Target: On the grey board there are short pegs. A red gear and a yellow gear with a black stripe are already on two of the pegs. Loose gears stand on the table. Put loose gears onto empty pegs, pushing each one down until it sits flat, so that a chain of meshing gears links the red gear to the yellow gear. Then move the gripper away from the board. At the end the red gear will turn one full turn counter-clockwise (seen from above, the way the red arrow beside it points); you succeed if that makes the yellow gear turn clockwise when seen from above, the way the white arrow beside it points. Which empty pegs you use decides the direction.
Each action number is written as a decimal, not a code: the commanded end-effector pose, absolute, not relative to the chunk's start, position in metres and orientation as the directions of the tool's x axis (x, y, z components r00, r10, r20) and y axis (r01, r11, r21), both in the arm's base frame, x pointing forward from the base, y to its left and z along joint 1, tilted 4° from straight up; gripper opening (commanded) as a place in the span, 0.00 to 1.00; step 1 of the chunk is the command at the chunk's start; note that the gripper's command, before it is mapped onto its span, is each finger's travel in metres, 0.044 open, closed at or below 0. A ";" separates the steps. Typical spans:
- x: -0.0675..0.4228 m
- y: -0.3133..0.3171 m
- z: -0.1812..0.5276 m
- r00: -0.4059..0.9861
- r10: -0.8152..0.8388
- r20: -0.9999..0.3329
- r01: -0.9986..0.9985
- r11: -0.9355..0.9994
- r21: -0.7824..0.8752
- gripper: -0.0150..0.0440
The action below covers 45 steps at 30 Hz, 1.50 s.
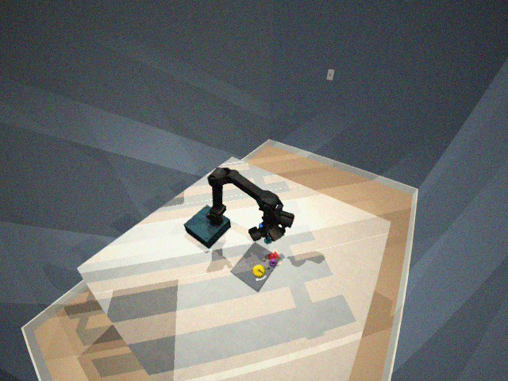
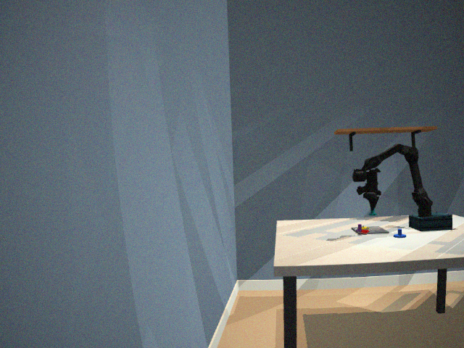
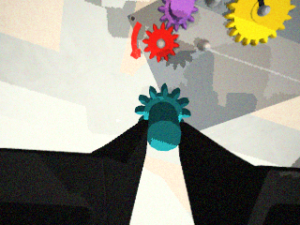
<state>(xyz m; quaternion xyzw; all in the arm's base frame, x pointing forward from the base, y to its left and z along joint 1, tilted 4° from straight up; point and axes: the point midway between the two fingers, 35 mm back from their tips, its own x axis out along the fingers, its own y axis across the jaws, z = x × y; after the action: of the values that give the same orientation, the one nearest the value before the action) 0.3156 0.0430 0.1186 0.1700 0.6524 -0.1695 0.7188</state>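
Observation:
My gripper [image 1: 267, 237] [image 2: 373, 211] [image 3: 163, 127] is shut on the handle of the teal gear [image 2: 373, 214] [image 3: 163, 137], held in the air near the grey board [image 1: 246, 266] [image 3: 262, 70]. The red gear [image 1: 274, 255] [image 3: 160, 43] sits by the board's edge. The purple gear [image 1: 272, 263] [image 2: 359, 228] [image 3: 182, 7] lies flat beside it, teeth close to the red ones. The yellow gear [image 1: 258, 272] [image 3: 255, 23] is farther across. A bare peg [image 3: 202, 45] shows between red and yellow. The blue gear [image 1: 260, 225] [image 2: 399, 235] stands on the table off the board, partly hidden by the arm in the top view.
The red arrow [image 3: 136, 39] lies beside the red gear, and the white arrow [image 1: 260, 279] beside the yellow one. The arm's teal base [image 1: 207, 226] [image 2: 430, 222] stands on the table. A wooden shelf [image 2: 386, 130] is on the wall behind the arm.

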 end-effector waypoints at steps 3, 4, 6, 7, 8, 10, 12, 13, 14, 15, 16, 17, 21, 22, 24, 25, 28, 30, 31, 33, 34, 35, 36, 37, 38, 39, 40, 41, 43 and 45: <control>0.327 0.032 0.114 0.094 -0.019 -0.995 0.464 0.886 0.027 0.25; 0.329 0.030 0.113 0.094 -0.019 -0.995 0.464 0.885 0.027 0.25; 0.333 0.026 0.111 0.094 -0.020 -0.995 0.464 0.885 0.027 0.25; 0.335 0.024 0.110 0.095 -0.020 -0.995 0.465 0.885 0.027 0.25; 0.337 0.021 0.109 0.095 -0.020 -0.995 0.465 0.885 0.027 0.25; 0.340 0.017 0.107 0.095 -0.020 -0.995 0.465 0.885 0.027 0.25; 0.344 0.012 0.105 0.096 -0.020 -0.995 0.466 0.884 0.027 0.25; 0.346 0.009 0.104 0.096 -0.020 -0.995 0.466 0.884 0.027 0.25; 0.347 0.007 0.103 0.096 -0.020 -0.995 0.466 0.884 0.027 0.25; 0.349 0.004 0.102 0.097 -0.021 -0.995 0.467 0.884 0.027 0.25; 0.351 0.002 0.101 0.097 -0.021 -0.995 0.467 0.884 0.027 0.25; 0.352 -0.001 0.100 0.097 -0.021 -0.995 0.467 0.884 0.027 0.25; 0.359 -0.011 0.096 0.098 -0.021 -0.995 0.468 0.883 0.027 0.25; 0.360 -0.014 0.095 0.098 -0.022 -0.995 0.469 0.883 0.027 0.25; 0.363 -0.019 0.093 0.099 -0.022 -0.995 0.469 0.883 0.027 0.25; 0.365 -0.022 0.092 0.099 -0.022 -0.995 0.469 0.883 0.027 0.25; 0.369 -0.030 0.088 0.100 -0.023 -0.995 0.470 0.882 0.027 0.25; 0.372 -0.035 0.086 0.101 -0.023 -0.995 0.471 0.882 0.027 0.25; 0.373 -0.038 0.085 0.101 -0.023 -0.995 0.471 0.882 0.027 0.25; 0.374 -0.042 0.083 0.101 -0.024 -0.995 0.471 0.882 0.027 0.25; 0.375 -0.043 0.083 0.101 -0.024 -0.995 0.471 0.882 0.027 0.25; 0.375 -0.043 0.083 0.101 -0.024 -0.995 0.471 0.882 0.027 0.25; 0.375 -0.042 0.084 0.101 -0.024 -0.995 0.471 0.882 0.027 0.25; 0.374 -0.042 0.084 0.101 -0.024 -0.995 0.471 0.882 0.027 0.25; 0.374 -0.042 0.084 0.101 -0.024 -0.995 0.475 0.879 0.027 0.25; 0.374 -0.042 0.084 0.101 -0.024 -0.995 0.483 0.875 0.028 0.25; 0.374 -0.042 0.084 0.101 -0.024 -0.995 0.493 0.870 0.030 0.25; 0.374 -0.042 0.084 0.101 -0.024 -0.995 0.507 0.861 0.031 0.25; 0.374 -0.042 0.084 0.101 -0.024 -0.995 0.544 0.838 0.036 0.25; 0.374 -0.042 0.084 0.101 -0.024 -0.995 0.589 0.807 0.041 0.25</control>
<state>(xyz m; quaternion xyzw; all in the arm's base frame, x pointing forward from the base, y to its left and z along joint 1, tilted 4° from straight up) 0.3739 -0.0425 0.0841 0.2030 0.6400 -0.2005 0.7135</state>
